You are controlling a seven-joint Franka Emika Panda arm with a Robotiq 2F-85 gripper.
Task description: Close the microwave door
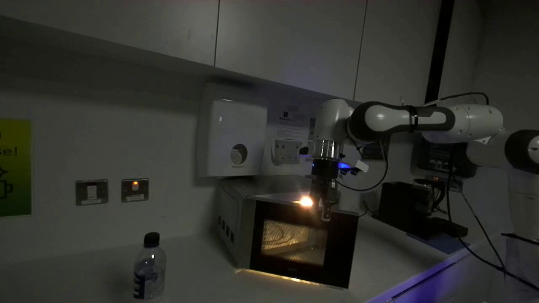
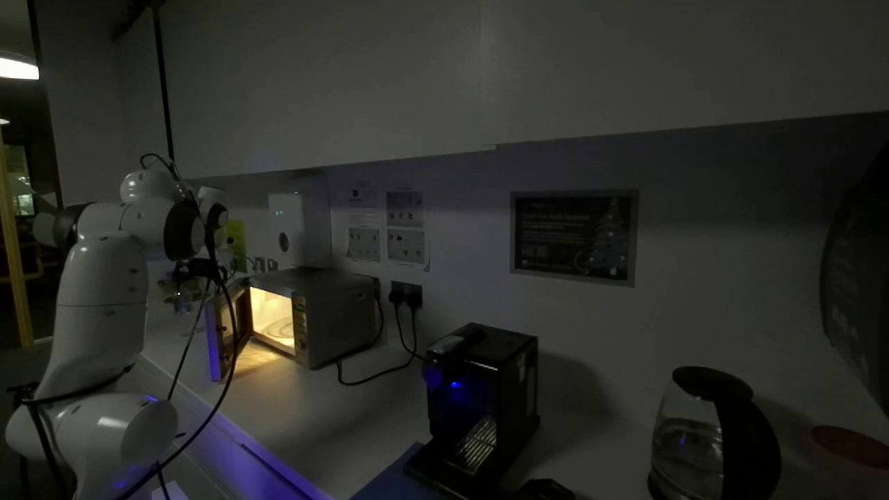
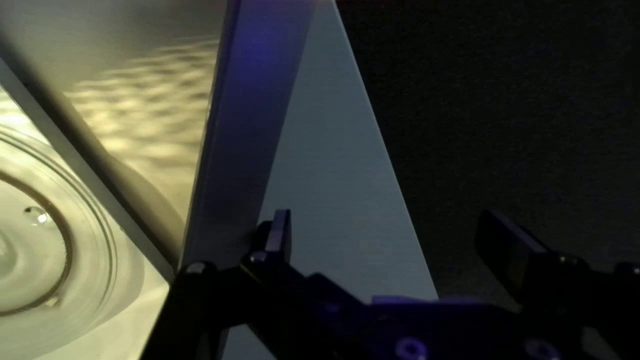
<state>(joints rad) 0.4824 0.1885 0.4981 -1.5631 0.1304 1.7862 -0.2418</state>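
The black-framed, rectangular, glass-windowed microwave door (image 1: pixel 303 244) is standing open at the front of the boxy, silver-grey metal oven (image 2: pixel 340 319). The black 2-fingered tool (image 3: pixel 386 225) is hanging just outside the door's top edge, spread wide and gripping nothing; whether it is touching, I am not seeing. Pressing this high, it could be slipping over the edge; shoving too hard, it could be sliding the oven backward, leaving the door ajar.
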